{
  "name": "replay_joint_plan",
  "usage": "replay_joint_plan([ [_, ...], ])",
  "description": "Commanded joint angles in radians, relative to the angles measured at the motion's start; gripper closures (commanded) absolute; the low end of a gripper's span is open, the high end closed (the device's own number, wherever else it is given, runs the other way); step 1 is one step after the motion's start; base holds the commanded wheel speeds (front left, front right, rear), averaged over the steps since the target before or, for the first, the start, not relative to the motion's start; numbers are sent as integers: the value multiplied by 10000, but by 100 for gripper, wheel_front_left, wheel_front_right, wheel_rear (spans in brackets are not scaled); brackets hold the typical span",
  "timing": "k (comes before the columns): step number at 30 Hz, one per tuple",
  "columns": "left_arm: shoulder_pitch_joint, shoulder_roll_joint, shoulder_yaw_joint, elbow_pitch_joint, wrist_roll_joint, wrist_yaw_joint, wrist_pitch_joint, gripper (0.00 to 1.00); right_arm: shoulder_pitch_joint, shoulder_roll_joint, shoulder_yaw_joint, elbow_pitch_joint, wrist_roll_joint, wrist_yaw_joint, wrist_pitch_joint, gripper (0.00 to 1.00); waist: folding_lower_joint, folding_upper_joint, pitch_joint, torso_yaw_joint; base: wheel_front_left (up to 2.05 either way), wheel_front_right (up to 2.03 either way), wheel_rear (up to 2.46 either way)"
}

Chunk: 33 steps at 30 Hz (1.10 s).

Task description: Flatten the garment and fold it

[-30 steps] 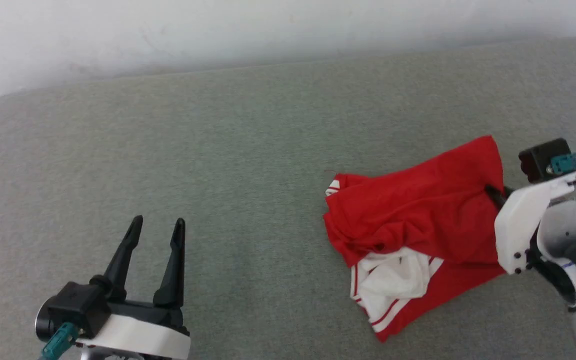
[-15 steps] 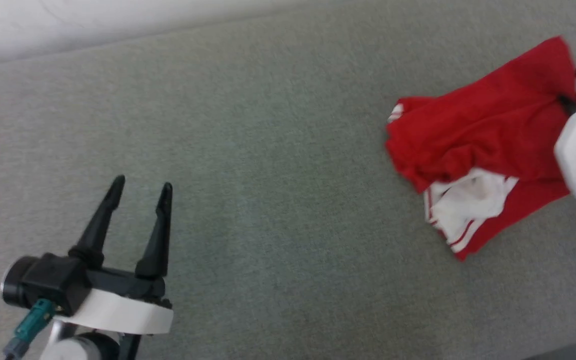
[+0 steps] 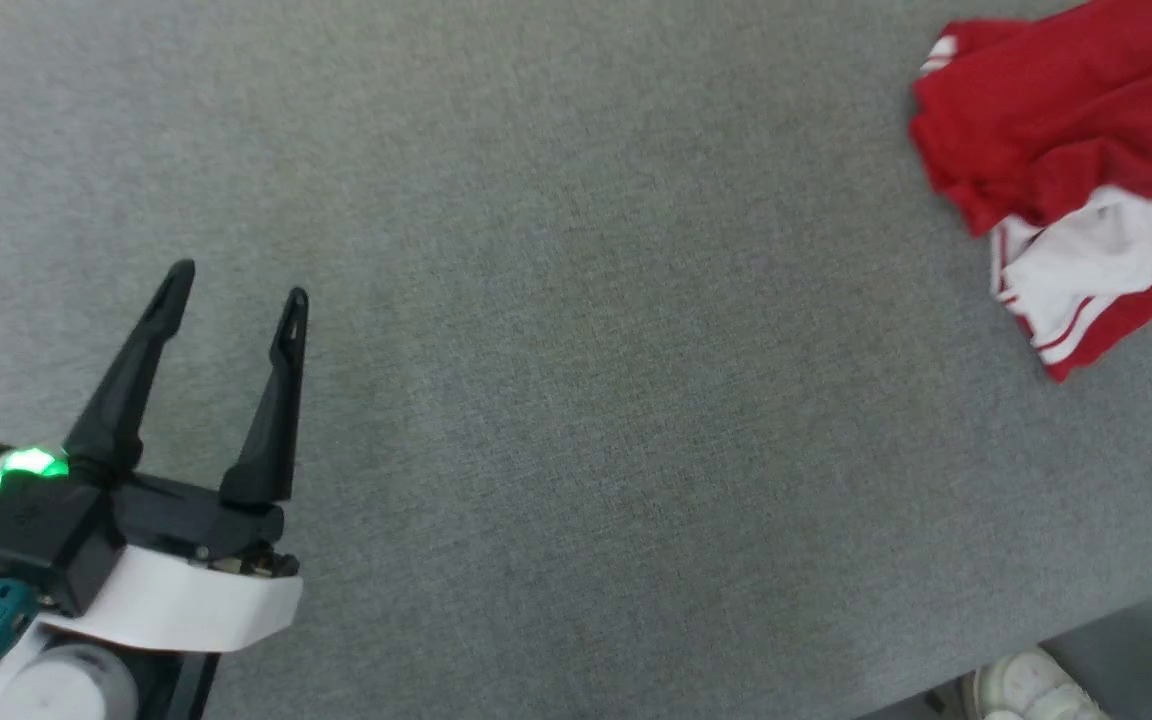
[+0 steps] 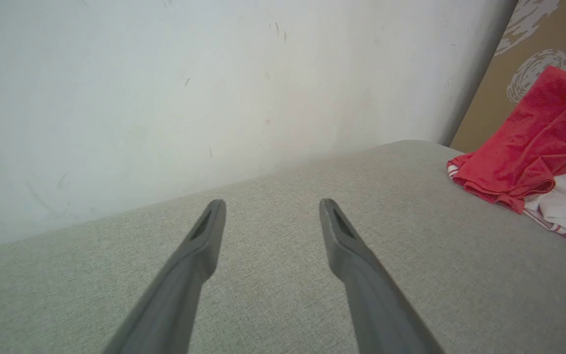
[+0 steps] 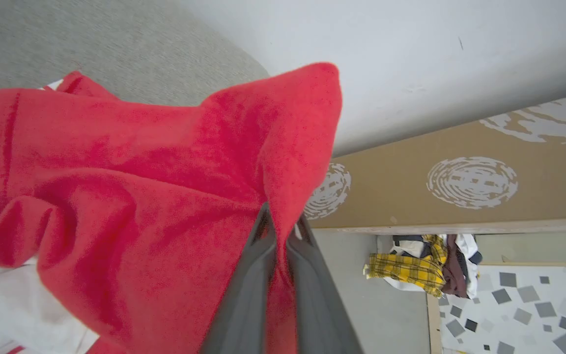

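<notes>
Within right gripper (image 5: 283,222), garment (image 5: 140,196) edge, perhaps hem.

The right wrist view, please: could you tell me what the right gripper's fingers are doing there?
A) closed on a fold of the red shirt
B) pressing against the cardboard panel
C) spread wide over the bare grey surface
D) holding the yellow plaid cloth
A: the right gripper has its fingers pressed together on a fold of the red shirt, which drapes over their tips.
</notes>
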Motion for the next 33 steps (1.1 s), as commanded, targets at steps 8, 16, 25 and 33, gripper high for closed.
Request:
replay_joint_plan([
  [8,-357,476,298,-672,205,44,412,0,-447,-550,-703,809,-441,-21,-727,100,-2,0,1531,-332,0,0,0],
  [16,-544,788,485,-1192,308,47,659,0,-328,-509,-1293,1080,-724,-21,-1122,100,-2,0,2205,-248,0,0,0],
  [25,-507,1013,614,-1538,385,89,842,0,-227,-238,-2222,1934,-1011,-21,-1635,100,-2,0,2645,-193,0,0,0],
  [33,-601,1103,728,-1708,398,113,768,0,-462,152,-2404,2680,-1223,-21,-2066,34,-2,0,2859,-218,0,0,0],
])
